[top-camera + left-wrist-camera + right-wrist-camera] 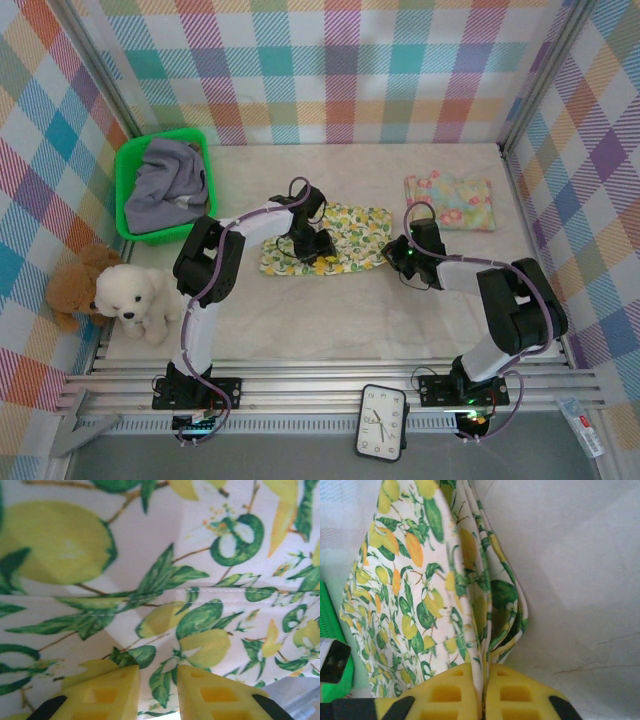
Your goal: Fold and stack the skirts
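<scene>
The lemon-print skirt (165, 580) runs off the top and both sides of the left wrist view, the brown teddy bear (72, 290) sits half hidden behind the white teddy bear (130, 295), and the clock (381, 421) face is too small to read.

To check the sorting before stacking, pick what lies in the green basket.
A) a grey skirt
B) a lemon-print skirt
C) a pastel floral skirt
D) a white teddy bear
A: the grey skirt lies crumpled inside the green basket at the table's far left.
</scene>
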Tool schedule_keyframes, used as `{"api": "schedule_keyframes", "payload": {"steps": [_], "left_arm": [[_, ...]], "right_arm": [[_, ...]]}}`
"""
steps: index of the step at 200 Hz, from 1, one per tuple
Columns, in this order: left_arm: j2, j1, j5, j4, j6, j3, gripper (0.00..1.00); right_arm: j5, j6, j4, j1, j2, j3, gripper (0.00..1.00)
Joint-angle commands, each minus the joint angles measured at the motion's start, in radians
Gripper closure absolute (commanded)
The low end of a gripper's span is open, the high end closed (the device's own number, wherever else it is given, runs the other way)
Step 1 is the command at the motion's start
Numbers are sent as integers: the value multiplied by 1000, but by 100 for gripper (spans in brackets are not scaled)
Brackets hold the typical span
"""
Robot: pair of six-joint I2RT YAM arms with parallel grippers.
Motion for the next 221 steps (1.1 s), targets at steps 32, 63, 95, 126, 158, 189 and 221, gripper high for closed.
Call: {"api": "schedule_keyframes", "payload": {"steps": [32, 63, 95, 126, 158, 189, 221], "left_arm": [[-149, 137, -78, -99, 70, 28, 59], [-158, 268, -144, -112, 110, -30, 61], [-115, 345, -151, -83, 124, -72, 62], [-70, 351, -142, -41, 132, -104, 66], [-16, 351, -128, -2, 141, -139, 76], [-8, 352, -105, 17, 142, -150, 82], [-9, 361, -85, 20, 143, -148, 83]], "right_arm": [[58, -379, -136, 4, -29, 84, 100], [55, -478, -216, 4, 7, 158, 100], [41, -516, -250, 4, 39, 207, 100], [17, -555, -257, 4, 64, 237, 100], [-51, -659, -292, 16, 85, 330, 100], [-71, -833, -405, 110, 139, 525, 100], [-66, -1018, -601, 280, 289, 796, 100]]}}
